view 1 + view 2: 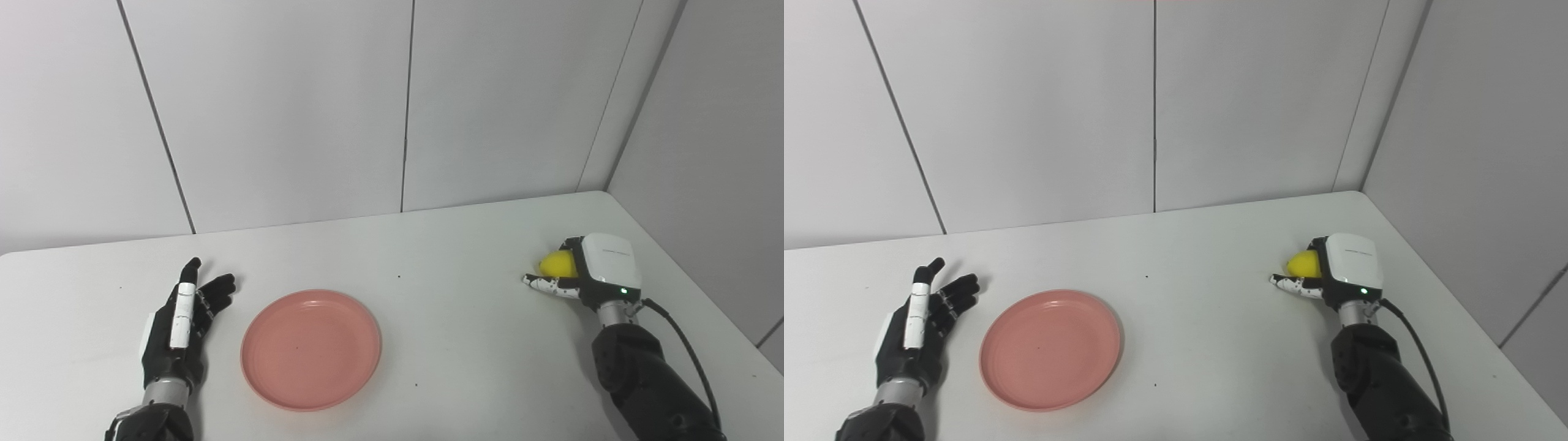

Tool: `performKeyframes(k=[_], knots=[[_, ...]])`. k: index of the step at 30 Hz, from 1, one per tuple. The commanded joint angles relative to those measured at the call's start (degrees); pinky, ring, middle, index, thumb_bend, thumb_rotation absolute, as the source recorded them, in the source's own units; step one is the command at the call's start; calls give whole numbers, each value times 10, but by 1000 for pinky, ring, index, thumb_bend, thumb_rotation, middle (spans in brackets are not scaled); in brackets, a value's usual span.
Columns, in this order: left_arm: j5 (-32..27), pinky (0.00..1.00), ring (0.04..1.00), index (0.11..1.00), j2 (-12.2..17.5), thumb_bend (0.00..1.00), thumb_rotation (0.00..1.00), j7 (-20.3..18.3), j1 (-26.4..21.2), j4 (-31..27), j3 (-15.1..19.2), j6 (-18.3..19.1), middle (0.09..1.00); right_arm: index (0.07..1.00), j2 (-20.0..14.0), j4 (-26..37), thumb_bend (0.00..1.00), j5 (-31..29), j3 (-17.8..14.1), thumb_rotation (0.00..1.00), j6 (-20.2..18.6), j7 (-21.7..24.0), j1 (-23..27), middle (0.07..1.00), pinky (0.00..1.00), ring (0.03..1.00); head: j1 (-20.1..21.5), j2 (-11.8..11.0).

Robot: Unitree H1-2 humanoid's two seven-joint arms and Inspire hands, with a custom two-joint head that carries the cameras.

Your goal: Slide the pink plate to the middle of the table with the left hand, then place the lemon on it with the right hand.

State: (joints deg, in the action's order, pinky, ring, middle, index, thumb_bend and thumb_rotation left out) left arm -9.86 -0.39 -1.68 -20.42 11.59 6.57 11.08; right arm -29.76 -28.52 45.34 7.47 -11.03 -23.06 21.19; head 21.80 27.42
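Observation:
The pink plate [311, 348] lies flat on the white table [441, 318], left of its middle. My left hand [182, 318] rests on the table just left of the plate, open, fingers spread and apart from the rim. The yellow lemon [557, 263] sits at the right side of the table. My right hand [591, 269] is wrapped around it: the thumb lies along its near side and a dark finger curls over its far side. Most of the lemon shows to the left of the hand.
A wall of grey panels stands behind the table, and another runs along its right edge close to the right hand. A black cable [686, 349] hangs along the right forearm. Bare tabletop lies between the plate and the lemon.

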Motion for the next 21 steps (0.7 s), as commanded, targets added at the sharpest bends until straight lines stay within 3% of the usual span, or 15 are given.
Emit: performKeyframes(k=[1, 7, 12, 21], knots=[[-5, 823, 741, 906, -1, 899, 804, -1, 7, 6, -3, 24, 672, 418, -13, 2, 550, -7, 4, 541, 9, 12, 5, 356, 223, 291, -1, 1], [-6, 810, 735, 909, 0, 899, 805, -4, 7, 5, -4, 26, 671, 429, -17, 5, 532, -19, 9, 580, 0, 26, 6, 375, 235, 308, -1, 1], [-4, 810, 737, 906, -2, 890, 810, -3, 7, 5, -6, 24, 688, 377, -18, 1, 541, -24, 9, 519, 12, 15, 7, 314, 185, 249, -3, 0], [0, 792, 730, 904, -8, 908, 823, -4, 11, 1, -18, 19, 680, 380, -41, 89, 537, -42, 2, 545, 38, 42, -5, 318, 191, 255, -41, 1]])
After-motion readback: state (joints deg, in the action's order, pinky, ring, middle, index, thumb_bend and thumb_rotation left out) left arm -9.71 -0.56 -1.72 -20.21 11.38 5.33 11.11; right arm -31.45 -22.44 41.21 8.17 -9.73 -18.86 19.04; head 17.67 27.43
